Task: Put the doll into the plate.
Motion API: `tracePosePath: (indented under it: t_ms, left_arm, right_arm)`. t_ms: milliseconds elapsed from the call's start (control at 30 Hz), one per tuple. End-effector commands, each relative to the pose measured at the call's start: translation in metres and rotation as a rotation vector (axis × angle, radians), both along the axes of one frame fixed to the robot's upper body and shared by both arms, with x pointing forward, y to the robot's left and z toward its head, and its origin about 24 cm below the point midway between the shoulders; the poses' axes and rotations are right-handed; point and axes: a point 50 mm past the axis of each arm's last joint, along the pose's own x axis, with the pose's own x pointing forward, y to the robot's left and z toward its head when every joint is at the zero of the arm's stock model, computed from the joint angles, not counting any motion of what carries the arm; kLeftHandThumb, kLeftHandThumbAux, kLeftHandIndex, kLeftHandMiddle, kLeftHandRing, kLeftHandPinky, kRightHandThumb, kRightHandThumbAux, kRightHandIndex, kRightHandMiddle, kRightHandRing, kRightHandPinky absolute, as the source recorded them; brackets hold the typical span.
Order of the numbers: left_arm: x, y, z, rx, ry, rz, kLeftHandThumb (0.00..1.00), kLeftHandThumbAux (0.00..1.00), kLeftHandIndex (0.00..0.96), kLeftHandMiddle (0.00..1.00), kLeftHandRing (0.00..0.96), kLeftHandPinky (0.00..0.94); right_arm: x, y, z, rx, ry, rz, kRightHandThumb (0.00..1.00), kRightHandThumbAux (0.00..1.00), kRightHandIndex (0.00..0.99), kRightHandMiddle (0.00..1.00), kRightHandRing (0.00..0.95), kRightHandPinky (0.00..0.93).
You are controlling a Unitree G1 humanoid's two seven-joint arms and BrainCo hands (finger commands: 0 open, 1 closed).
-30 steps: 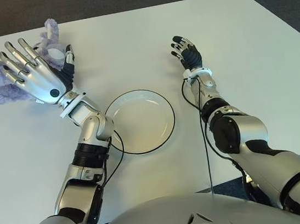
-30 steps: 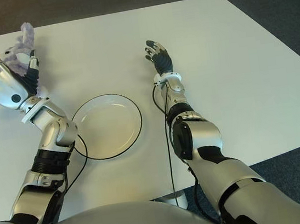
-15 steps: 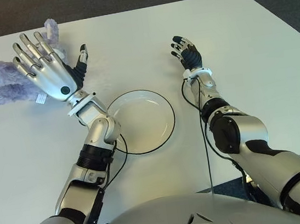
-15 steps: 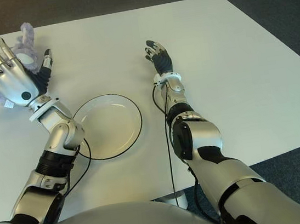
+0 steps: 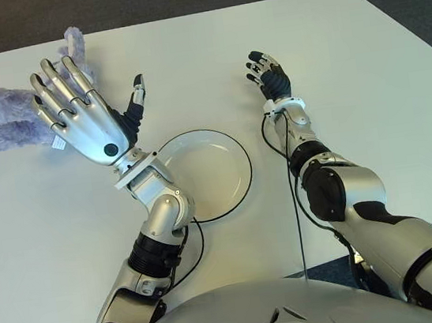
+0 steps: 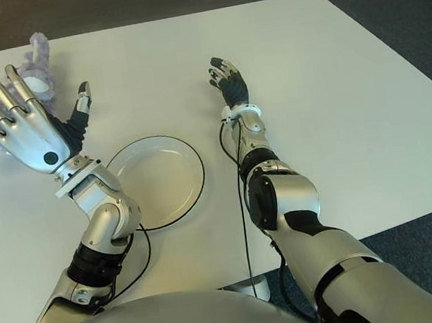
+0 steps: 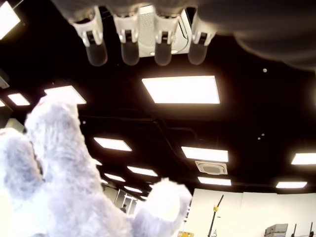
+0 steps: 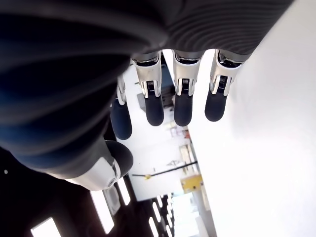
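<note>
The left hand (image 5: 86,115) is hovering with its fingers straight and thumb stretched out, palm turned away from the head camera, and it is grasping nothing. Its own wrist view is showing four straightened fingertips (image 7: 129,52) with ceiling lights past them. Just beyond the hand, on the side away from the plate, the purple plush doll (image 5: 12,124) is lying on the white table (image 5: 365,86), two cream paw soles with red pads pointing away from the plate; its pale fur (image 7: 59,187) is also filling a corner of the left wrist view. The hand is covering part of the doll from the head camera, so contact between them cannot be told. The white, dark-rimmed plate (image 5: 202,175) is sitting next to the left forearm and is holding nothing. On the plate's other side, somewhat apart, the right hand (image 5: 267,73) is showing over the table, its dark-tipped fingers (image 8: 183,106) loosely extended around nothing.
</note>
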Motion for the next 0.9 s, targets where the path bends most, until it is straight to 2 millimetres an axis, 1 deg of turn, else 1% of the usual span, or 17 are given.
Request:
tracePosePath:
  t_ms: [33,233,433,567,700,800,867,900]
  left_arm:
    - [-0.009,0.003,-0.001,0.011,0.003,0.030,0.046,0.073,0.000,0.000,0.000,0.000]
    - [-0.015,0.006,0.002,0.047,-0.075,0.074,0.049,0.065,0.000,0.000,0.000,0.000]
    - [-0.017,0.009,0.002,0.049,-0.104,0.118,0.042,0.059,0.000,0.000,0.000,0.000]
    - [-0.017,0.010,0.003,0.043,-0.112,0.140,0.018,0.057,0.000,0.000,0.000,0.000]
    - [-0.019,0.011,0.004,0.022,-0.116,0.161,0.012,0.067,0.000,0.000,0.000,0.000]
    - [-0.021,0.012,0.004,-0.003,-0.122,0.174,0.028,0.096,0.000,0.000,0.000,0.000]
    - [-0.022,0.013,0.004,-0.010,-0.133,0.175,0.030,0.099,0.000,0.000,0.000,0.000]
    - [-0.023,0.014,0.005,-0.011,-0.147,0.175,0.041,0.120,0.000,0.000,0.000,0.000]
  right_arm:
    - [-0.013,0.001,-0.029,0.029,0.121,0.001,0.682,0.711,0.204,0.145,0.121,0.139]
    - [-0.013,0.002,-0.030,0.024,0.128,0.000,0.681,0.702,0.191,0.151,0.126,0.147]
    - [-0.013,0.002,-0.029,0.036,0.128,0.005,0.687,0.704,0.194,0.151,0.127,0.152]
    - [-0.013,0.002,-0.029,0.029,0.126,0.011,0.681,0.700,0.187,0.148,0.125,0.148]
    - [-0.013,0.002,-0.029,0.026,0.127,0.009,0.688,0.697,0.180,0.151,0.128,0.152]
    - [-0.013,0.002,-0.030,0.027,0.127,0.008,0.703,0.699,0.178,0.155,0.130,0.143]
    - [-0.013,0.002,-0.030,0.026,0.128,0.009,0.705,0.698,0.177,0.155,0.130,0.142]
    - [-0.013,0.002,-0.030,0.026,0.130,0.010,0.707,0.698,0.178,0.156,0.130,0.139]
